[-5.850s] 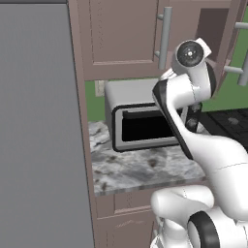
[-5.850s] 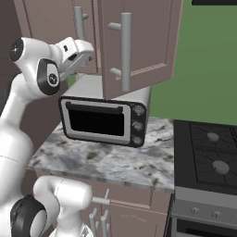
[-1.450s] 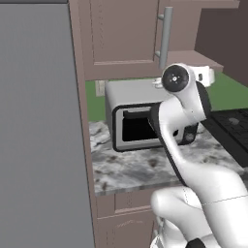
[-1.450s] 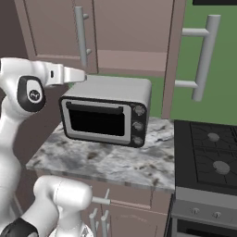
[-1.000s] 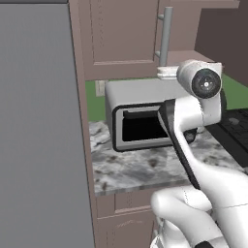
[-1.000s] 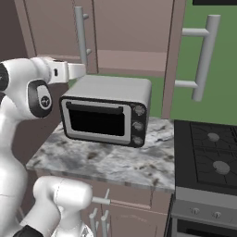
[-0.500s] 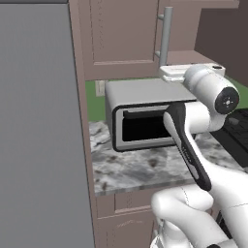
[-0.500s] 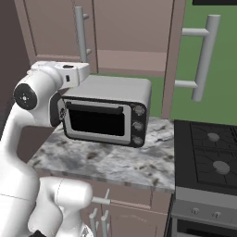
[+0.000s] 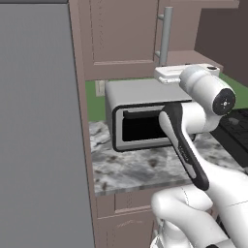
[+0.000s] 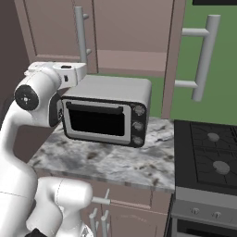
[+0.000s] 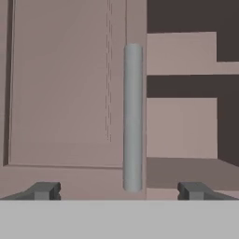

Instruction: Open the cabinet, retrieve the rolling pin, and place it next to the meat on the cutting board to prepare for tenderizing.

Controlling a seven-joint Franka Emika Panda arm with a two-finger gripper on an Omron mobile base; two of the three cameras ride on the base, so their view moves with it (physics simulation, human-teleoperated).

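Cabinet point(image 11: 60, 93): right door swung open; our hand point(image 11: 119, 190), wide open and empty, has dropped beside the left handle point(image 11: 133, 116).

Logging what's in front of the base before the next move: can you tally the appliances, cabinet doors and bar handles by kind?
Toaster oven: 1
Stove: 1
Wall cabinet doors: 2, closed one, open one
Grey bar handles: 5, and
Total: 10, with the fridge

Toaster oven point(image 10: 109, 113) on marble counter point(image 10: 106, 162), stove point(image 10: 208, 162) beside, fridge point(image 9: 38, 126) at far side.
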